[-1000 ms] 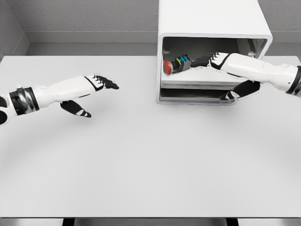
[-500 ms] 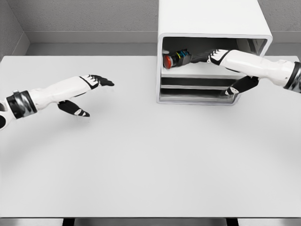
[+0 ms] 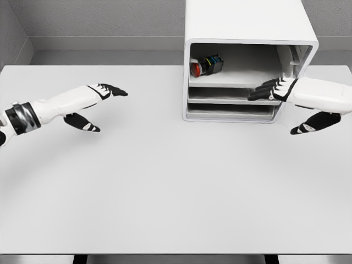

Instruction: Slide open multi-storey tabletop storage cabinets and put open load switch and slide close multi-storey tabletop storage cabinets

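The left hand (image 3: 104,91) hovers over the white table (image 3: 165,187), fingers spread and empty, as before. In the white storage cabinet (image 3: 247,25), the load switch (image 3: 205,65) now lies alone on the top shelf. The right hand (image 3: 273,89) has let go and drawn back to the cabinet's front, fingers relaxed; placing looks done, closing remains. Grey walls stand behind.
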